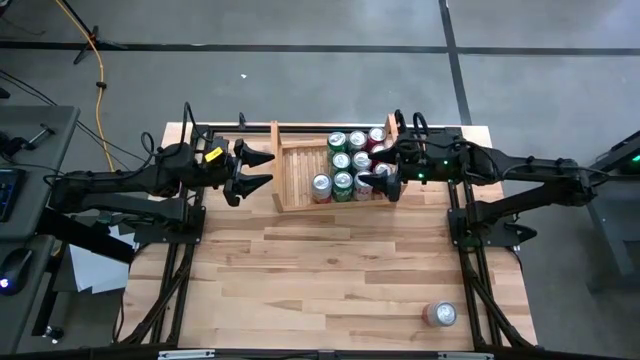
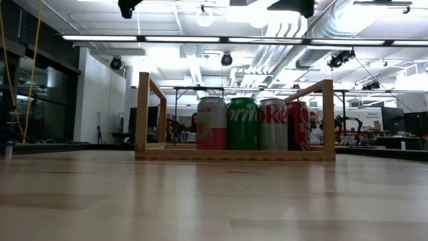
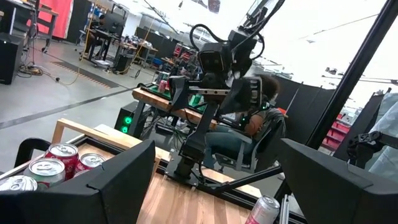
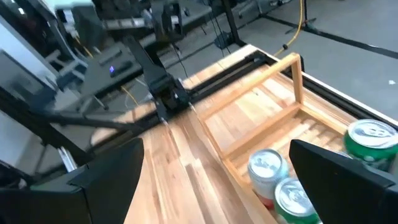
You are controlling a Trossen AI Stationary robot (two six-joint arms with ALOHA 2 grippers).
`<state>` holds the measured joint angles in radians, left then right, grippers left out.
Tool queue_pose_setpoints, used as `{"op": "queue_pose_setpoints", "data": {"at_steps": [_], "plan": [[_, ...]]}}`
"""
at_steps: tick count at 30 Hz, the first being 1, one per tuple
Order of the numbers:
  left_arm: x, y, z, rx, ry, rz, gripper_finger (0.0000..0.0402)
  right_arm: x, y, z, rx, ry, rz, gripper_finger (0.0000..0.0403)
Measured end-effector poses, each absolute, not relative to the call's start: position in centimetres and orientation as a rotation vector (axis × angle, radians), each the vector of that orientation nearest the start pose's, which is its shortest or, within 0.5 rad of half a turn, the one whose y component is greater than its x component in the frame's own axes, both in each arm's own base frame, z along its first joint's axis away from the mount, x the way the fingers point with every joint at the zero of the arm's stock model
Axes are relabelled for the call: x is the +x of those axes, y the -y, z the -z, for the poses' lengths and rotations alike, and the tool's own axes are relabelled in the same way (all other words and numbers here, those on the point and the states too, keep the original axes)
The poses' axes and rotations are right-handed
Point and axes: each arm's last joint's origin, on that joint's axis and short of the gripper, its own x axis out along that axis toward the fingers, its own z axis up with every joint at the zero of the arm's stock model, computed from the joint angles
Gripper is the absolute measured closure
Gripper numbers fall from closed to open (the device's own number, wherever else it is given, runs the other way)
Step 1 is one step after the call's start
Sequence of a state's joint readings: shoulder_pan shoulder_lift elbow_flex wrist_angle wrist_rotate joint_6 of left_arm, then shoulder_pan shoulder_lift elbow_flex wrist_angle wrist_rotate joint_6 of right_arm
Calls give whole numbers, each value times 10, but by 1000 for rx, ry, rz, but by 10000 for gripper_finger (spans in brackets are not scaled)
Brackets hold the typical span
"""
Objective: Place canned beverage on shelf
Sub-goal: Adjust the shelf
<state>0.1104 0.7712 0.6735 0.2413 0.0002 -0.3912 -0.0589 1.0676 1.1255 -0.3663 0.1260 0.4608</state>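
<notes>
High view: both jaws spread, empty; right gripper [image 1: 388, 181] over shelf [image 1: 300, 165] should fetch stray can [image 1: 440, 314] at bench's near-right corner.

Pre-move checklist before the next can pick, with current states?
1. Left gripper empty and open: ok; it hovers just outside the left side board of the pale wooden shelf.
2. Right gripper empty and open: ok; it sits over the right end of the shelf, above the packed cans.
3. Next target located: ok; a lone red-and-silver can stands upright near the table's front right corner.
4. Free space in shelf: ok; the slatted left half is bare.
5. Cans already shelved standing upright: ok, going by the low view's front row.
6. Path to the lone can clear: ok.
</notes>
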Motion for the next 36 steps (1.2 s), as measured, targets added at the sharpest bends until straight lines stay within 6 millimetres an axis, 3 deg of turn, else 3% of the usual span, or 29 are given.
{"op": "queue_pose_setpoints", "data": {"at_steps": [21, 24, 27, 32, 36], "plan": [[175, -20, -337, -386, 162, -93, 71, 222, 16, -372, 239, -371, 218, 15], [177, -21, -336, -486, 166, -109, 71, 222, 16, -372, 244, -371, 217, 15], [185, -21, -328, -565, 119, -115, 71, 222, 16, -372, 248, -371, 216, 15], [209, -6, -315, -524, 22, -52, 82, 222, 16, -372, 266, -369, 219, 15], [230, 21, -306, -426, -118, 5, 143, 222, 16, -372, 276, -368, 222, 15]]}}
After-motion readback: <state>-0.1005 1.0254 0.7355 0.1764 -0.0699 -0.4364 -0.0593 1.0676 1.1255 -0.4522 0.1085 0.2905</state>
